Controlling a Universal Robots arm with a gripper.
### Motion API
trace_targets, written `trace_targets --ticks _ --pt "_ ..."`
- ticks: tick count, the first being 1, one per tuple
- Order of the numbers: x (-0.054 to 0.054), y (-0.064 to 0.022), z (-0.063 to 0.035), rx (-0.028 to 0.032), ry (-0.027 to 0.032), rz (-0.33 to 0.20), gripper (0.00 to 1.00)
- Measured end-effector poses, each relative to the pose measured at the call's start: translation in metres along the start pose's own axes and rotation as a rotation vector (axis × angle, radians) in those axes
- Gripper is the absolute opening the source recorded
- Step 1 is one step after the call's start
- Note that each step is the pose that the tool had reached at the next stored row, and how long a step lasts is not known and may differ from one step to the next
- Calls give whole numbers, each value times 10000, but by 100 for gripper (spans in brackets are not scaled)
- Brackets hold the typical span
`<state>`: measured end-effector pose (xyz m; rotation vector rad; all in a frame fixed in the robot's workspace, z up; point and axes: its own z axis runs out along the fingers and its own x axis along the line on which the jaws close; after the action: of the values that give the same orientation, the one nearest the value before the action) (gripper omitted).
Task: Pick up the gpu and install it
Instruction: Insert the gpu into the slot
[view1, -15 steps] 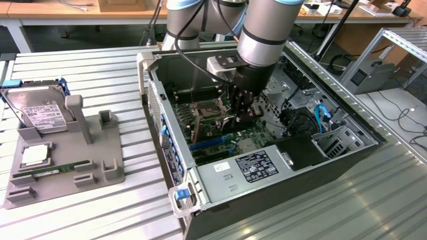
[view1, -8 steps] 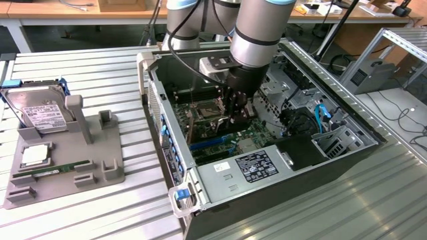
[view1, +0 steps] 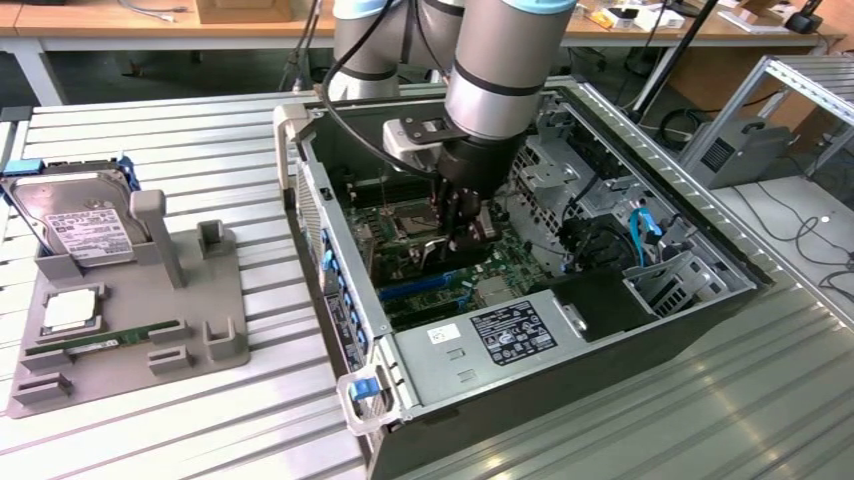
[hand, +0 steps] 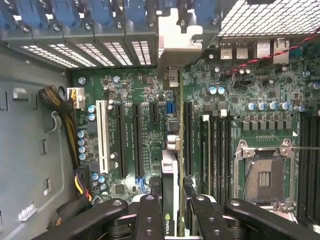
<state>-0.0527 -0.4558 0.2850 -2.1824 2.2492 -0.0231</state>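
Inside the open computer case (view1: 534, 330) lying on the slatted metal bench (view1: 200, 430), the arm (view1: 501, 60) reaches straight down from above, its wrist vertical and its fingers (hand: 150, 220) pointing at the green motherboard (hand: 150, 130). The fingers are clenched on the graphics card (hand: 170, 200), gripping it edge-on, one finger on each flat face. In the wrist view the card stands upright on its edge, its thin side toward the camera, held over the motherboard between two of the long black slots (hand: 136, 140); whether its lower edge touches the board I cannot tell. In the exterior view the card (view1: 461, 245) hangs dark under the gripper near the middle of the case.

Room around the card is tight. The case's rear wall with its blue slot clips (hand: 100, 15) and a metal bracket (hand: 180, 45) lies just beyond the card's far end. The processor socket (hand: 265, 170) and memory slots (hand: 215, 150) sit on one side, a white slot (hand: 103, 135) and a bundle of yellow and black cables (hand: 60, 105) on the other.

Well apart, toward the exterior view's left, a grey holder (view1: 134, 320) carries a hard drive (view1: 80, 225) and a green memory stick (view1: 114, 338).
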Motion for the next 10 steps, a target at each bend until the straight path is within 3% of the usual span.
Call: trace_targets --ticks 10 --pt "27 101 62 1 -1 0 27"
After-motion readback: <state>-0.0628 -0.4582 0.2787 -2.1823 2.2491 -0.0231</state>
